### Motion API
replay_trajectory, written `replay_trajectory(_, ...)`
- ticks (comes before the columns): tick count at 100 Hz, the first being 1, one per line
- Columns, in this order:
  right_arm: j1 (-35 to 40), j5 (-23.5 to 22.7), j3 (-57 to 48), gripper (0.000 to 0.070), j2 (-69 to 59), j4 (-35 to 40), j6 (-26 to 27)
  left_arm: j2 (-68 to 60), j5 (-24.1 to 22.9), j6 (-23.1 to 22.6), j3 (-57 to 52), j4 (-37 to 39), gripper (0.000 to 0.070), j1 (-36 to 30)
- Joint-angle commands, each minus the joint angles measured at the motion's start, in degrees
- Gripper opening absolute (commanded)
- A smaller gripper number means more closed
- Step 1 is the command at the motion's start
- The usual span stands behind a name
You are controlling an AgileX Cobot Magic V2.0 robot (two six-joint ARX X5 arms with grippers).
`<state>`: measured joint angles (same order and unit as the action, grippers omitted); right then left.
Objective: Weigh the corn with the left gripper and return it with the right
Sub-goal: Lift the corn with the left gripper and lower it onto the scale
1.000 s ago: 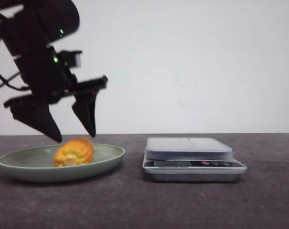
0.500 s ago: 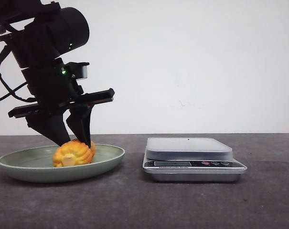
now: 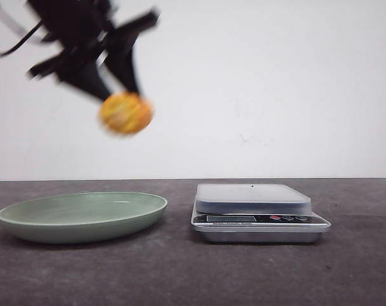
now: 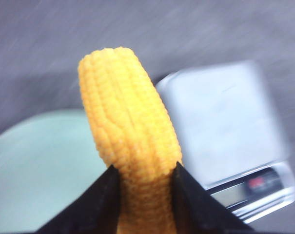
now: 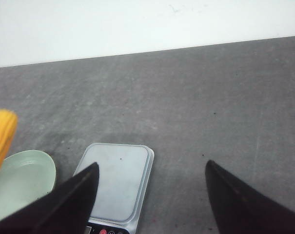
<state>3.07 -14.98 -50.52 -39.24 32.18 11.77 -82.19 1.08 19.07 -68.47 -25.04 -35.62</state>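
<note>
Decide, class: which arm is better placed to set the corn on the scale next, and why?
The left. The left gripper is shut on the corn, holding it in the air above the plate, near the scale. The right gripper is open and empty, held up in front of the scale and to its right.

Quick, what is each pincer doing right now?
Left pincer: closed on the stubby orange-yellow corn cob, lifted in the air.
Right pincer: open, holding nothing.

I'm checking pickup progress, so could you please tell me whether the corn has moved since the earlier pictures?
Yes. The corn has gone up off the green plate, held between the left gripper fingers, now high above the plate.
</note>
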Motion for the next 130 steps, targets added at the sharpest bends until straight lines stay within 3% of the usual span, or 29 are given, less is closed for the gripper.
replay_trajectory(1,0.17,-0.02,-1.14,0.0431,-0.35,-0.44,-0.85,-2.97,0.39,-0.17,-3.96,0.28,0.0004,-2.51)
replay_trajectory(24,0.17,0.0,-1.14,0.0431,-0.33,-0.24,-1.7,-16.85,0.2,0.48,-18.27,-1.22,0.0004,-6.88)
replay_trajectory(42,0.17,-0.04,-1.14,0.0431,-0.33,0.44,-1.7,-26.4,-0.28,1.77,-23.61,-1.29,0.0003,-7.54)
replay_trajectory(67,0.17,0.0,-1.14,0.0431,-0.33,0.96,-1.77,-31.54,-0.24,4.13,-23.96,-1.05,0.0003,-7.93)
replay_trajectory(116,0.17,-0.02,-1.14,0.0431,-0.33,0.96,-1.73,-33.31,-0.24,2.8,-23.96,-3.98,0.0007,-9.01)
replay_trajectory(123,0.17,-0.02,-1.14,0.0431,-0.33,1.01,-1.73,-33.31,-0.24,2.82,-23.96,-3.56,0.0112,-9.05)
replay_trajectory(130,0.17,-0.02,-1.14,0.0431,-0.33,1.09,-1.75,-33.27,-0.2,2.84,-24.0,-3.28,0.0353,-9.07)
